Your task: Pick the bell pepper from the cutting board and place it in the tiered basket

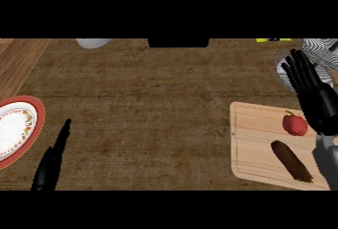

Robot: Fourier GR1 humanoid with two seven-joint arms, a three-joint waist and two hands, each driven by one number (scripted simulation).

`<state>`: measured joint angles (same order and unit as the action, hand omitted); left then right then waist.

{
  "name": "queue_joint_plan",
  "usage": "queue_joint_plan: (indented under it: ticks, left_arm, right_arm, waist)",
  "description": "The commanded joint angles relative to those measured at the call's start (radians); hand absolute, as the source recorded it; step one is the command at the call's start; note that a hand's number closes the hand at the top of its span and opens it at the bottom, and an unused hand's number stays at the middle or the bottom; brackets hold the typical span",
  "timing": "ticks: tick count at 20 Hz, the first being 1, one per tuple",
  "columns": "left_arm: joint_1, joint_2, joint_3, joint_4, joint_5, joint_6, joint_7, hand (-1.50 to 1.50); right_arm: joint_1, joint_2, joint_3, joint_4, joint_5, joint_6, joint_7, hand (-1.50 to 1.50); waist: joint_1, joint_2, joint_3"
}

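Fingers (298, 67) of right hand (317, 100): straight, spread, holding nothing; raised at right edge of view, above far end of cutting board (254, 147), fingertips over grey rim of tiered basket (284, 67) at upper right. Height of hand above board not readable from this steep view.

Left hand (51, 159): at lower left, seen edge-on, fingers extended and relaxed, nothing held; resting beside red-rimmed plate (33, 107).

Bell pepper (295, 124): red, small green stem at top, lying on right part of cutting board, just left of right forearm, apart from long brown vegetable (291, 161) lying diagonally nearer the viewer. Not yet grasped; task judged at its start, approach stage.

Handling, as judged: light, hollow, fairly stiff-walled, skin smooth and likely slippery; rounded body liable to roll if nudged from one side. Best taken across widest part of body, thumb on one flank and fingers on opposite flank, not by thin stem. Brown vegetable well enough apart to leave room for closing fingers.

Destination: tiered basket, only partly in frame at upper right, just beyond far edge of board; short carry expected. Tier levels not distinguishable.
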<state>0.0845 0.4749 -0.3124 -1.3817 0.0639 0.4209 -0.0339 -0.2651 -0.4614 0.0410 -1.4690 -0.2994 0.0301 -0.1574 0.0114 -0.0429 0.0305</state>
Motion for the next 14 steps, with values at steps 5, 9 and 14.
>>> queue_joint_plan:
  ticks: [5,9,14]
  left_arm:
    - [-0.002,-0.071,0.052,-0.036,0.086,0.025,0.053,0.00]
    - [0.041,-0.122,0.060,-0.026,0.133,0.028,0.042,0.00]
    - [0.033,-0.142,0.030,-0.064,0.146,-0.018,0.039,0.00]
  right_arm:
    - [0.052,-0.188,-0.244,-0.012,0.254,-0.356,-0.036,1.50]
    - [0.119,-0.089,-0.489,0.095,0.232,-0.701,0.054,-1.50]
    - [0.263,0.144,-0.478,-0.153,0.299,-0.933,-0.096,-1.50]
  waist:
    - [-0.074,0.028,-0.036]
    - [-0.155,0.019,-0.033]
    - [-0.059,0.032,-0.032]
